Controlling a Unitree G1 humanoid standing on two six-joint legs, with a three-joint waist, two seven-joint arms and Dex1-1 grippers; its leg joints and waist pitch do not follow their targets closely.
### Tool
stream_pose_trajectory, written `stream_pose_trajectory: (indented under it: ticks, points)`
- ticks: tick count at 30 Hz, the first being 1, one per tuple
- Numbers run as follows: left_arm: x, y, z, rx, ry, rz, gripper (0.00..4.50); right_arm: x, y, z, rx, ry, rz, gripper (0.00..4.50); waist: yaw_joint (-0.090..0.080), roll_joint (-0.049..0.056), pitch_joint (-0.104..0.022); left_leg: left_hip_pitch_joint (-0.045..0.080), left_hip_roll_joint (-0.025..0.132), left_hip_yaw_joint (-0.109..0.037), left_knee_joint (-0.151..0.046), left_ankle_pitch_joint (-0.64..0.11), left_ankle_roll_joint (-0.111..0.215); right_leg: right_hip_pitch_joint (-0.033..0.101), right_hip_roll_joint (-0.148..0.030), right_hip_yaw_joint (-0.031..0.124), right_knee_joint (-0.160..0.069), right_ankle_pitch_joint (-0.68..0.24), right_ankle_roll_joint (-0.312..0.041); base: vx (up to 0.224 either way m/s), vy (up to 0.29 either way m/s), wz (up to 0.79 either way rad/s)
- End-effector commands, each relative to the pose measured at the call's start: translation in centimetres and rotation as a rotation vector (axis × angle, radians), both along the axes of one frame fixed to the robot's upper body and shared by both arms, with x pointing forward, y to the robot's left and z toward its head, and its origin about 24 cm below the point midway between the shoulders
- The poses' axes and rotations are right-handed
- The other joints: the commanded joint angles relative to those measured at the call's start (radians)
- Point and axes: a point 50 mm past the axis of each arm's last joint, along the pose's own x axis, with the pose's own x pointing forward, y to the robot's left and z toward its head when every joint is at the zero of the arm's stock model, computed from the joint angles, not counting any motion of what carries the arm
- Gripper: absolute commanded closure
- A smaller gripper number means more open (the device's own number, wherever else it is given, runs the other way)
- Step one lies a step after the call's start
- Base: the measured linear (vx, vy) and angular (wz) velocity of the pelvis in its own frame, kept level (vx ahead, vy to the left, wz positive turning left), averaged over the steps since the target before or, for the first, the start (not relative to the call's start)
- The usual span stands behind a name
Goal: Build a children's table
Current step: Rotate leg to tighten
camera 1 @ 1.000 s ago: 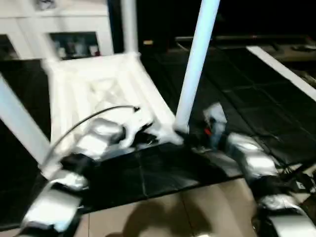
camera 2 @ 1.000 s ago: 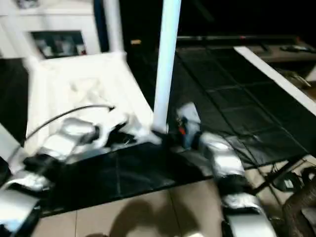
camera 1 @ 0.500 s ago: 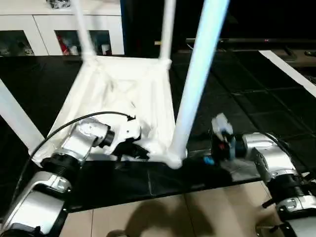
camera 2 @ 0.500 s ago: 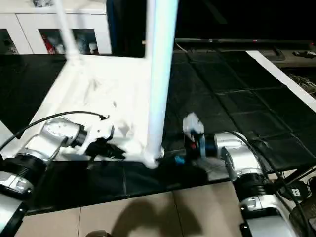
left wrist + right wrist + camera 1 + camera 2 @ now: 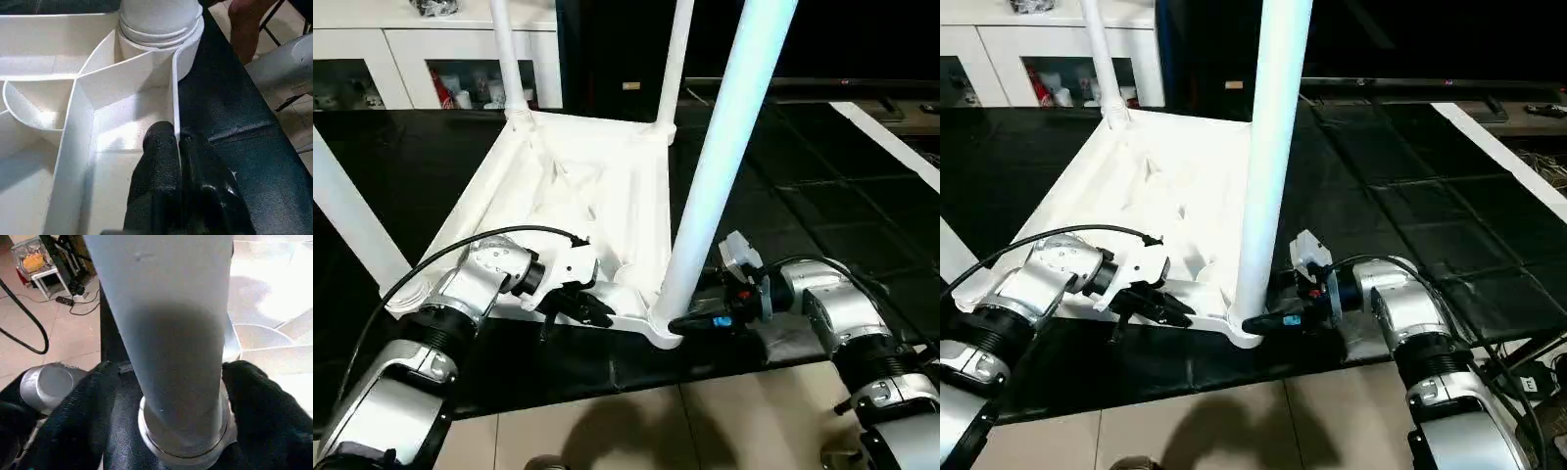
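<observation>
- white plastic children's table (image 5: 578, 196) upside down on black-covered work table, ribbed underside facing up
- round tapered white legs (image 5: 729, 147) upright at corners

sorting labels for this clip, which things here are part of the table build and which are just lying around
Part of the job:
- children's table, upside down on the dark mat
- near leg, right gripper around its base
- left gripper, clamped on the frame's rim

Just lying about:
- white cabinet with small items behind glass
- cables on the floor at far right

Dim room, overexposed glare on white children's table (image 5: 578, 186), sharp head views.
</observation>
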Motion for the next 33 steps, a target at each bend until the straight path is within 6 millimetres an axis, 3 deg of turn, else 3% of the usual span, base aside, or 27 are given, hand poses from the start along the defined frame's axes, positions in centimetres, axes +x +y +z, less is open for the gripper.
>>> stream_pose_trajectory:
  ticks: [1, 11, 21, 24, 25, 28, 30, 31, 32, 33]
  points:
    - [-0.3, -1.0, -0.3, 0.024, 0.001, -0.072, 4.50, 0.3, -0.2, 0.4, -0.030, -0.026, 0.015, 1.38, -0.007, 0.001, -0.069, 0.008, 0.024, 0.005, -0.056, -0.239, 0.036, 0.051, -0.062, 0.040, -0.071, -0.258, -0.205, 0.000, 0.000, 0.00]
    - [-0.1, -0.9, -0.4, 0.024, -0.008, -0.053, 4.50, 0.1, 0.1, 0.1, -0.018, -0.016, 0.036, 2.31, -0.005, 0.001, -0.070, 0.009, 0.024, 0.006, -0.055, -0.231, 0.042, 0.052, -0.060, 0.040, -0.068, -0.233, -0.211, 0.000, 0.000, 0.00]
    - [0.5, -1.2, -0.5, -0.018, -0.010, 0.055, 4.50, -0.7, 0.3, -0.9, -0.003, 0.011, 0.016, 2.53, 0.001, 0.006, -0.070, 0.010, 0.024, 0.005, -0.055, -0.246, 0.038, 0.052, -0.060, 0.040, -0.070, -0.233, -0.212, 0.000, 0.000, 0.00]
    - [1.1, -1.7, -0.3, -0.056, -0.023, 0.141, 4.50, -0.4, 0.7, -1.7, 0.004, 0.020, -0.114, 2.54, 0.002, 0.008, -0.062, 0.016, 0.024, 0.003, -0.061, -0.306, 0.024, 0.049, -0.063, 0.039, -0.082, -0.338, -0.192, 0.000, 0.000, 0.00]
    - [1.4, -2.3, -0.2, -0.080, -0.025, 0.187, 4.50, 0.0, 1.1, -2.1, 0.012, 0.029, -0.212, 2.54, 0.000, 0.009, -0.058, 0.019, 0.024, 0.002, -0.064, -0.335, 0.010, 0.046, -0.063, 0.040, -0.088, -0.402, -0.171, 0.000, 0.000, 0.00]
    - [2.1, -3.6, 0.2, -0.122, -0.028, 0.285, 4.50, 0.6, 2.2, -2.7, 0.030, 0.058, -0.377, 2.54, -0.026, 0.006, -0.056, 0.018, 0.015, -0.010, -0.068, -0.381, -0.017, 0.045, -0.067, 0.032, -0.105, -0.552, -0.109, -0.017, 0.001, -0.03]
    - [2.2, -3.8, 0.3, -0.129, -0.027, 0.300, 4.50, 0.6, 2.5, -2.8, 0.036, 0.061, -0.393, 2.55, -0.033, 0.004, -0.057, 0.011, 0.012, -0.014, -0.069, -0.378, -0.014, 0.051, -0.068, 0.028, -0.109, -0.573, -0.092, 0.000, 0.000, 0.00]
    - [2.9, -5.5, 0.7, -0.183, -0.022, 0.420, 4.50, 1.1, 4.5, -2.9, 0.077, 0.097, -0.507, 2.55, -0.046, 0.009, -0.055, 0.012, 0.013, -0.012, -0.070, -0.381, -0.018, 0.045, -0.062, 0.029, -0.109, -0.567, -0.092, 0.000, 0.000, 0.00]
    - [3.1, -6.4, 0.9, -0.206, -0.020, 0.472, 4.50, 1.4, 5.7, -2.9, 0.092, 0.115, -0.560, 2.55, -0.051, 0.008, -0.055, 0.019, 0.010, -0.016, -0.067, -0.403, -0.020, 0.041, -0.065, 0.021, -0.117, -0.602, -0.087, 0.000, 0.000, 0.00]
    - [3.2, -6.5, 1.0, -0.207, -0.020, 0.475, 4.50, 1.4, 5.8, -2.9, 0.093, 0.117, -0.564, 2.55, -0.054, 0.011, -0.057, 0.019, 0.007, -0.016, -0.064, -0.402, -0.019, 0.041, -0.066, 0.021, -0.117, -0.603, -0.084, 0.000, 0.000, 0.00]
